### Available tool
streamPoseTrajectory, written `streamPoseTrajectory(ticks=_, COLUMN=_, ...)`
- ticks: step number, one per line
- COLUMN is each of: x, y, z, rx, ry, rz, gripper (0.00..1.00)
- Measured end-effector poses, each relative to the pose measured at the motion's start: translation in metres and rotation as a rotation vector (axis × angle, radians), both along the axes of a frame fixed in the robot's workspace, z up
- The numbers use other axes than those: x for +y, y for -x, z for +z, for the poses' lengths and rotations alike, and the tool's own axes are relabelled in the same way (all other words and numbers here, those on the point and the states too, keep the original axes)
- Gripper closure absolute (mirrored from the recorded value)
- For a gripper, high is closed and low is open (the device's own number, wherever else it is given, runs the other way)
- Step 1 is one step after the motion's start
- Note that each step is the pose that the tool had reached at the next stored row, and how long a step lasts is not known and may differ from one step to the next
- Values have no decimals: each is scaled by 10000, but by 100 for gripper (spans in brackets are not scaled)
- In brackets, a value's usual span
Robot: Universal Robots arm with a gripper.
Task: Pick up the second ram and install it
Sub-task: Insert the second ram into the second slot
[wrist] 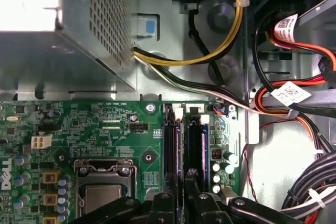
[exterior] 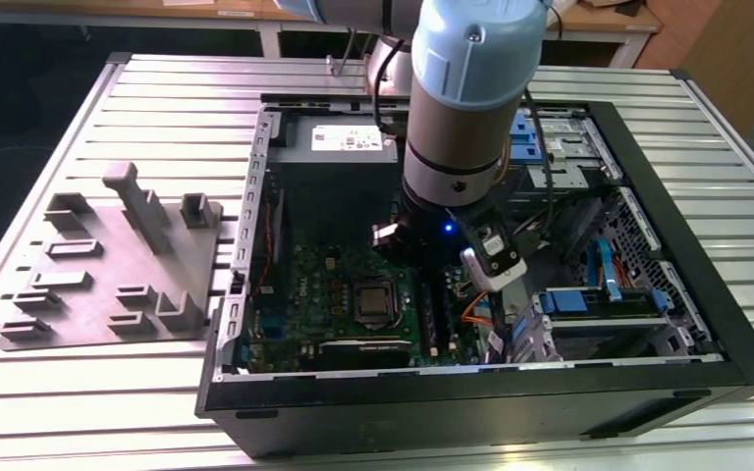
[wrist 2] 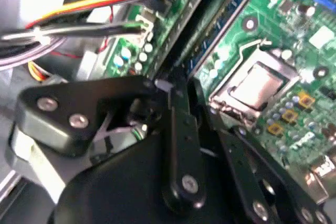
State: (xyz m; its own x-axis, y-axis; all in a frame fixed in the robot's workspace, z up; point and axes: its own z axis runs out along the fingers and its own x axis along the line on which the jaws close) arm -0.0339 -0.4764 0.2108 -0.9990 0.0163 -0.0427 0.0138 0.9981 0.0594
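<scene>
My gripper (wrist: 178,204) reaches down inside the open computer case (exterior: 482,383), over the memory slots of the green motherboard (wrist: 105,124). The second ram (wrist: 178,148), a thin stick with a bluish edge, stands on edge in the slot nearer the processor socket. It runs straight in between my two black fingers (wrist: 160,205), which sit close against its sides. In the second wrist view the gripper (wrist 2: 190,98) shows with its tips right at the dark slots. In the exterior view the gripper shows below the arm's wrist (exterior: 462,147).
The processor socket (wrist: 102,192) lies just beside the slots. The grey power-supply box (wrist: 52,51) stands beyond the board, with yellow cables (wrist: 231,30) and orange-red cables (wrist: 294,85) looping nearby. A grey fixture plate (exterior: 115,265) lies on the table on the exterior view's left.
</scene>
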Motion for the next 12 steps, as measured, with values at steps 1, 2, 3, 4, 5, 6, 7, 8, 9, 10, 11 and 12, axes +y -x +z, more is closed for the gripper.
streamPoseTrajectory(ticks=1, x=0, y=0, z=0, rx=0, ry=-1, rz=0, gripper=79)
streamPoseTrajectory(ticks=2, x=0, y=0, z=0, rx=0, ry=-2, rz=0, gripper=79)
streamPoseTrajectory(ticks=3, x=0, y=0, z=2, rx=-1, ry=-3, rz=0, gripper=79)
streamPoseTrajectory(ticks=4, x=-1, y=0, z=15, rx=2, ry=3, rz=1, gripper=79)
streamPoseTrajectory(ticks=5, x=-1, y=0, z=35, rx=1, ry=1, rz=0, gripper=79)
streamPoseTrajectory(ticks=6, x=0, y=0, z=59, rx=0, ry=-2, rz=0, gripper=79)
streamPoseTrajectory(ticks=7, x=0, y=0, z=87, rx=1, ry=-1, rz=0, gripper=79)
streamPoseTrajectory(ticks=8, x=0, y=0, z=116, rx=0, ry=-2, rz=0, gripper=79)
streamPoseTrajectory(ticks=9, x=0, y=0, z=152, rx=0, ry=-2, rz=0, gripper=79)
streamPoseTrajectory(ticks=10, x=0, y=0, z=183, rx=-1, ry=-3, rz=0, gripper=79)
streamPoseTrajectory(ticks=11, x=0, y=0, z=209, rx=0, ry=-2, rz=0, gripper=79)
streamPoseTrajectory(ticks=12, x=0, y=0, z=219, rx=0, ry=-1, rz=0, gripper=79)
